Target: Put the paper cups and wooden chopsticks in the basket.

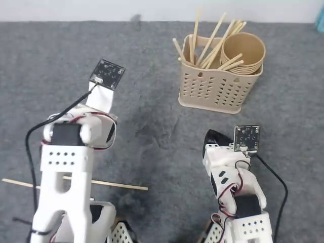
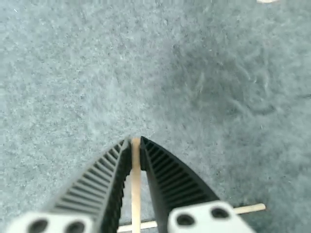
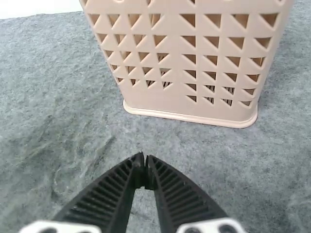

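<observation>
One light, stiff chopstick point(image 2: 136, 184) pinched in left gripper point(image 2: 135, 141), seemingly near its end; right gripper point(image 3: 145, 158) clenched, empty.

Bright, even overhead light, faint soft shadow at basket point(image 3: 194, 63) base

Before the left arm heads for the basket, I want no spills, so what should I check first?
1. Grip: left gripper shut on the held chopstick: ok.
2. Basket upright on the table: ok.
3. Paper cups stacked inside the basket: ok.
4. Right gripper shut, empty, low before the basket, likely off the path: ok.
5. All chopsticks collected: not ok; two loose chopsticks lie on the table under the left arm.
6. How far the held chopstick sticks out: cannot tell.
</observation>
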